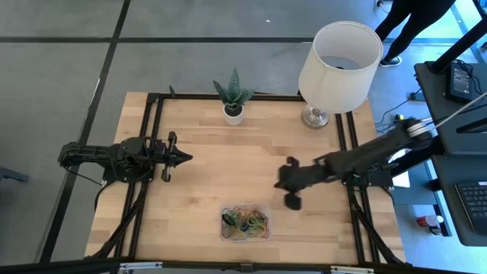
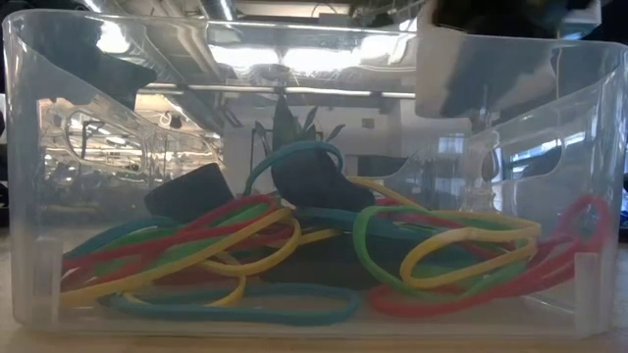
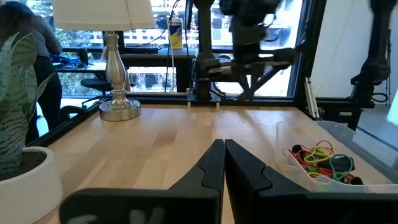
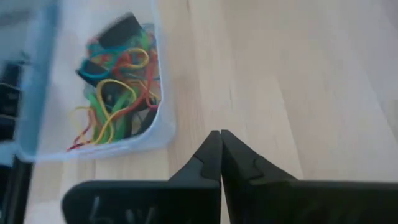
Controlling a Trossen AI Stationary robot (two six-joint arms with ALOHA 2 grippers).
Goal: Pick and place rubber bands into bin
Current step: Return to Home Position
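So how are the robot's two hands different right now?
The left hand is over the left side of the table, far from the bin. The right hand is out mid-table, right beside the bin. The left hand points level across the table, while the right hand tips down toward the wood. Both hands are shut and hold nothing.

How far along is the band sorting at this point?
Done, it seems: the bands lie piled in the bin, and no loose ones show on the table. In hand: nothing; the right end effector is shut and empty over the table beside the bin. The left end effector is shut at the table's left. Left: probably only parking the right arm.
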